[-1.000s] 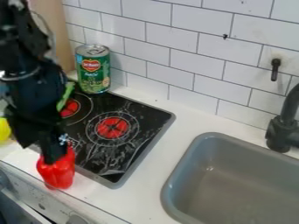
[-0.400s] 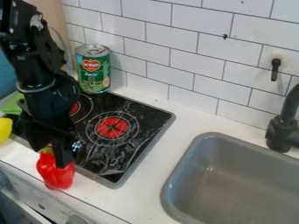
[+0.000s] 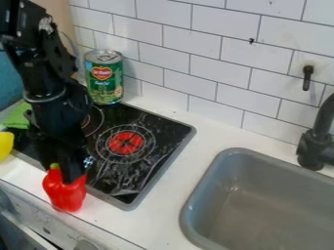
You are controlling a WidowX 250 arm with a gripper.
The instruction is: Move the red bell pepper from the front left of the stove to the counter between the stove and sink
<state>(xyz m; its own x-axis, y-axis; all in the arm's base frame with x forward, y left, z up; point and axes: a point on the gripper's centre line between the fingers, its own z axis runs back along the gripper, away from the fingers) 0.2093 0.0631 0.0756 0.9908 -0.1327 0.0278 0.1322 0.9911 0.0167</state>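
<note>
- Red pepper [image 3: 65, 196]: it stands roughly upright on the white tabletop [image 3: 159, 217], stem [image 3: 54, 166] up, just beside the near edge of the black stovetop [image 3: 134, 168].
- The gripper [image 3: 60, 173] hangs over the pepper's top, close by the stem and overlapping its upper part in the view. Whether it is open wide, narrow or closed on the pepper, I cannot tell.
- For a good hold, I judge that the pressure should fall on the firm shoulders, low enough to get past the stem; a pinch on the stem alone might let the body swing or drop.
- The skin looks smooth and the shape tapers downward, so an even, moderate squeeze seems best. A lopsided one could tip the pepper or slide it against the stovetop's rim.
- If it is lifted, a straight, slow rise would suit it, with room to pass over that rim.
- Further out, a yellow object [image 3: 6, 145] and a green item [image 3: 17, 117] lie near the arm, toward the view's left edge; a wide sideways swing there could brush them.
- The tall can [image 3: 104, 83] stands by the stovetop's far edge, behind the arm, and calls for clearance. The grey sink [image 3: 271, 200] is well apart.
</note>
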